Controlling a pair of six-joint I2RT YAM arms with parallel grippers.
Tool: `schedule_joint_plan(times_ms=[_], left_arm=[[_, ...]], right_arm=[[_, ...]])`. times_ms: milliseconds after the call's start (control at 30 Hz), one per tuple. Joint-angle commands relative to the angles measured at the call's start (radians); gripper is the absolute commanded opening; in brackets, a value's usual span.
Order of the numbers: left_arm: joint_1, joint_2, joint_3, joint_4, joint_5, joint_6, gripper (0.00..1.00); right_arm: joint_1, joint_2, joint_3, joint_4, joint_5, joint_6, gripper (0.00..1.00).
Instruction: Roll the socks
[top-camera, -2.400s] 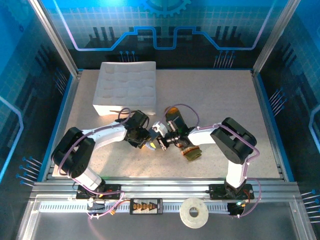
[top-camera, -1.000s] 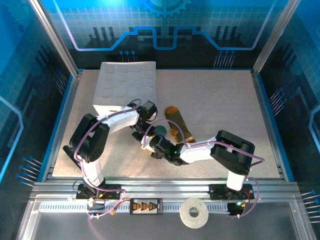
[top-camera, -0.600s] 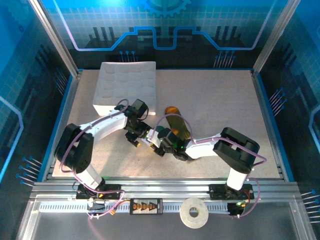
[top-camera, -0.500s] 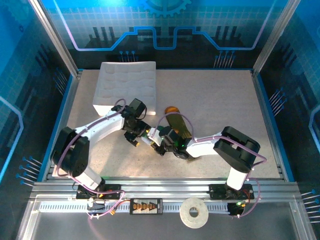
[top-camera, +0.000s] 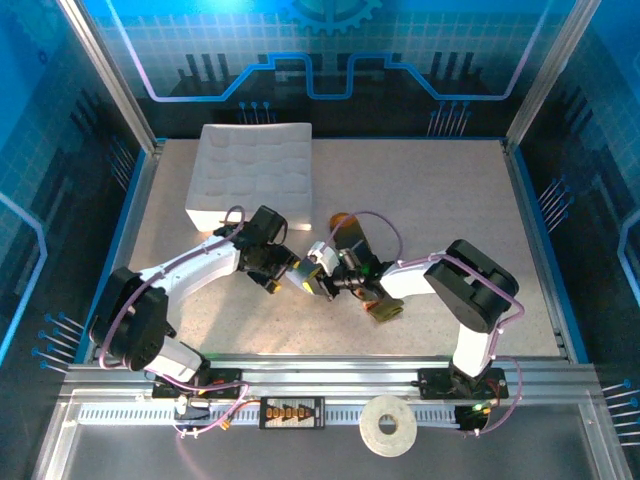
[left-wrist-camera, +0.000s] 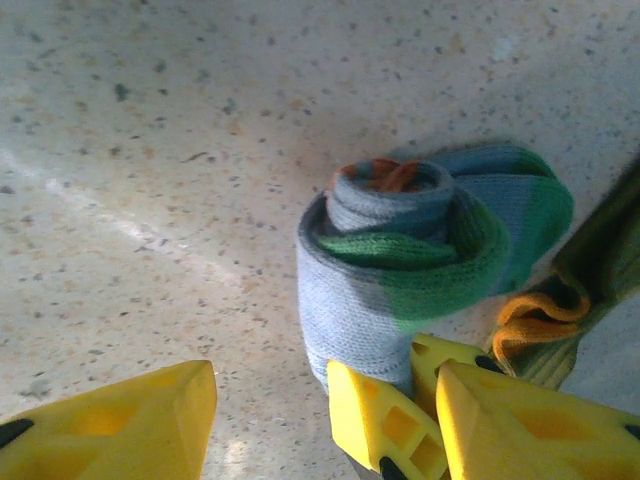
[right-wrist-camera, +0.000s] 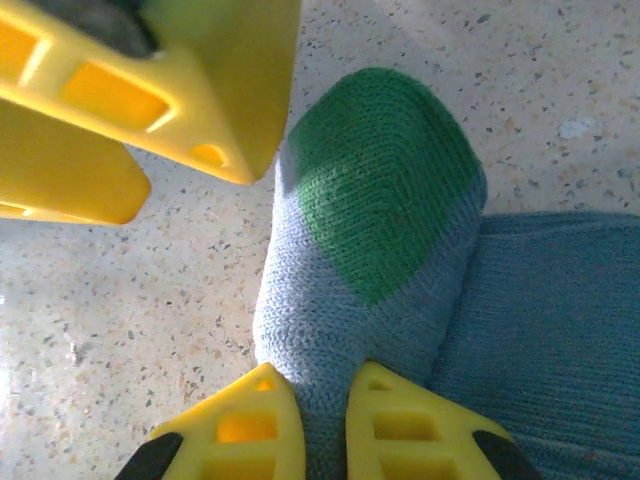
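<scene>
The grey-blue sock (left-wrist-camera: 395, 265) sits on the table as a loose upright roll, its green toe (right-wrist-camera: 375, 175) wrapped round the outside and an orange cuff peeking from the top. My right gripper (right-wrist-camera: 320, 425) is shut on a fold of this roll's lower edge. My left gripper (left-wrist-camera: 325, 385) is open, its yellow fingers (left-wrist-camera: 120, 425) wide on either side of the roll and of the right gripper's fingertips, touching nothing. The olive-green sock (top-camera: 354, 240) lies flat just right of the roll, partly under my right arm, its orange part (left-wrist-camera: 530, 315) beside the roll. From above, both grippers (top-camera: 300, 280) meet mid-table.
The white gridded tray (top-camera: 255, 175) stands at the back left, behind my left arm. A white roll of tape (top-camera: 390, 428) rests on the front rail. Blue enclosure walls border the speckled table (top-camera: 440, 190), which has open room at back right.
My left gripper's jaws have spread and stand off the roll. The right arm has shifted only slightly, and the olive sock's striped end shows beneath it again. The right gripper stays shut.
</scene>
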Motion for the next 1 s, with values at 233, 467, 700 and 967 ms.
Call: schedule_joint_plan(times_ms=[233,467,700,967], left_arm=[[-0.036,0.147,0.026,0.104,0.009,0.065,0.58],[-0.068,0.264,0.065,0.063,-0.004,0.088,0.51],[-0.093,0.348,0.073,-0.067,-0.011,0.071,0.32],[-0.093,0.356,0.118,-0.302,-0.034,0.071,0.09]], right_arm=[[-0.132,0.149,-0.112,-0.228,-0.074,0.164,0.0],[-0.169,0.165,-0.126,-0.19,-0.111,0.188,0.0],[-0.123,0.088,-0.085,-0.254,-0.057,0.058,0.1],[0.03,-0.294,-0.222,-0.101,0.245,-0.202,0.47]])
